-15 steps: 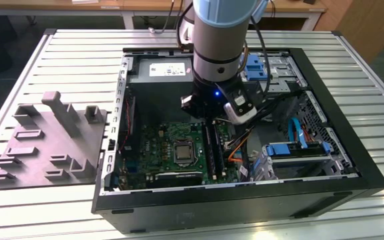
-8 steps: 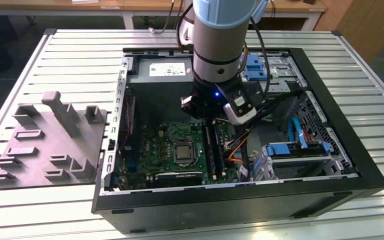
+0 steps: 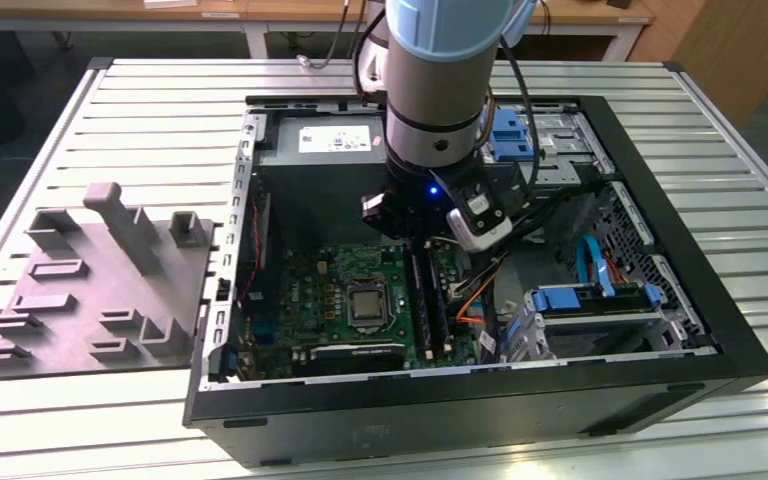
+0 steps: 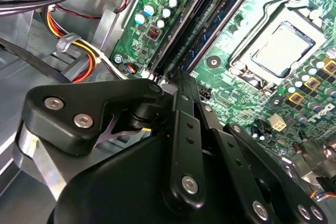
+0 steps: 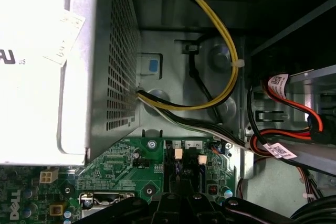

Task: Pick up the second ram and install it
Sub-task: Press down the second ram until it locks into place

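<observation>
Dark memory stick (image 3: pixel 420 290) runs twelve-to-six along the motherboard slots (image 3: pixel 434 300), directly under the gripper (image 4: pixel 181 85); finger state: cannot tell.

Glare whitens the power supply (image 5: pixel 37 66) beside me; just past its grille the case floor is dim, my linkage (image 4: pixel 178 145) blurred.

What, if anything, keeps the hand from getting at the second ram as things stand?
Probably nothing, so yes. The case lies open on top, and the hand is down at one end of the second ram, which lies along the motherboard slots. The orange cables run beside it, not across.
</observation>
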